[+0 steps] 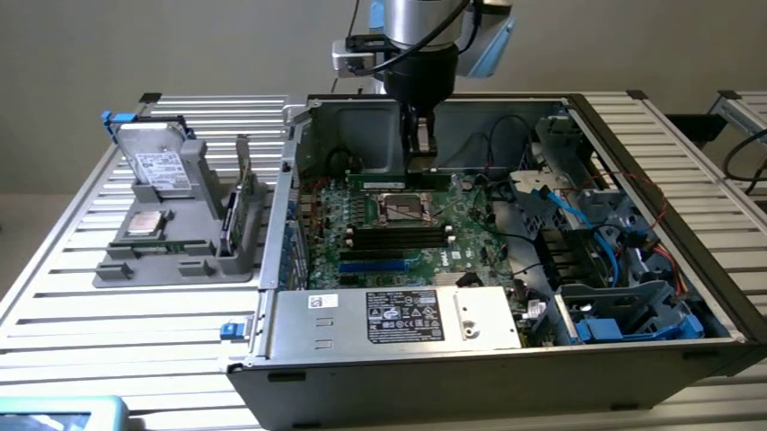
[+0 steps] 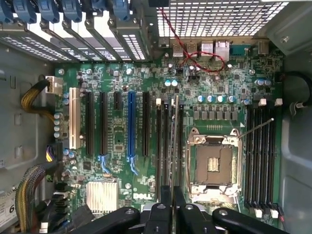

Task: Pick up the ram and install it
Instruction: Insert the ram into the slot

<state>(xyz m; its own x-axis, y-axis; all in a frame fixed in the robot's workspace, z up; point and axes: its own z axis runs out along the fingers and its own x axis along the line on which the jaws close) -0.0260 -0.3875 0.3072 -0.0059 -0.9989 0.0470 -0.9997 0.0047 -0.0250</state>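
The table (image 1: 72,296) is ribbed bare metal with a dull silvery sheen. The computer case (image 1: 480,377) is matt grey sheet metal, and its grille (image 2: 219,14) is perforated. The motherboard (image 2: 122,83) is smooth green circuit board. Its long slots (image 2: 130,122) are glossy black and blue plastic, and the heat sink (image 2: 102,195) is bright finned metal. The ram (image 2: 174,141) is thin dark board. The gripper (image 2: 169,195) is smooth black, faintly shiny. The tray (image 1: 180,260) is matt grey plastic.

Case (image 1: 504,382) open overhead — walls ring motherboard (image 1: 326,256), blue cables (image 1: 573,218) alongside
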